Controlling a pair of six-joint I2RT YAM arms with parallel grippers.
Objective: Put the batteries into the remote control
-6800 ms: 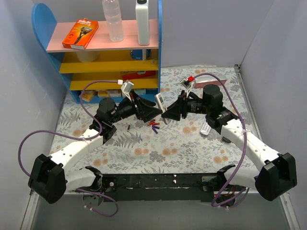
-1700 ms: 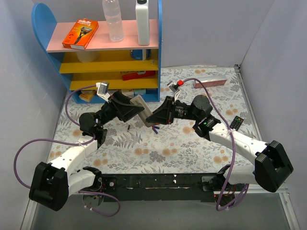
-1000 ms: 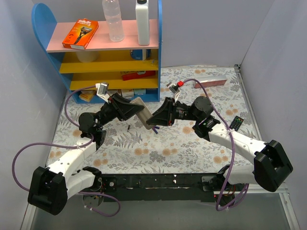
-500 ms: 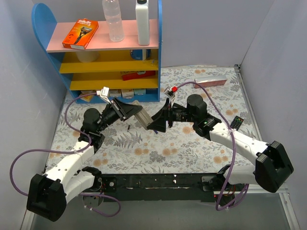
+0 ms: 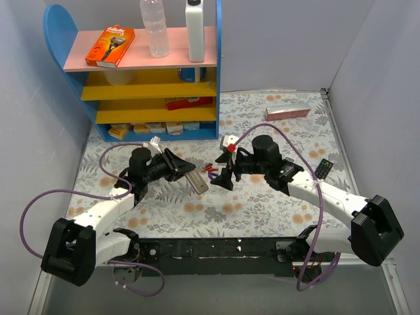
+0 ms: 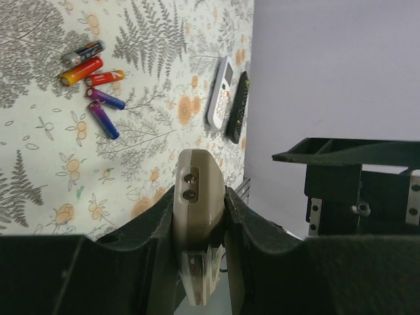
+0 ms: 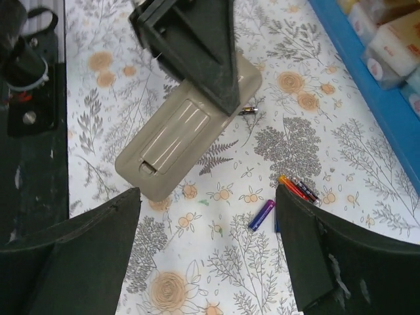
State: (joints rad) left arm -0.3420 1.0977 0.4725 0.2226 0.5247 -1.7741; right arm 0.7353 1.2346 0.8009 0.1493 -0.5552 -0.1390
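Left claw (image 5: pixel 187 172) is clamping the stiff remote control (image 7: pixel 187 128) by its broad front and back. Right claw (image 7: pixel 207 243) is gaping. The batteries (image 6: pixel 104 78), likely slippery, suit mid-length pinching.

The right gripper (image 5: pixel 224 178) no longer meets the end of the remote control (image 5: pixel 197 182). Its jaws, nearly closed a second ago, now stand wide apart, and it has drawn back to the right of the remote and sunk low, just right of the frame's centre. The left gripper (image 5: pixel 186 173) has come down and back toward the left, bringing the remote lower, still in mid-air over the table, its free end pointing lower right. The batteries (image 5: pixel 210 170), mostly covered by the two grippers a moment ago, now show between them.
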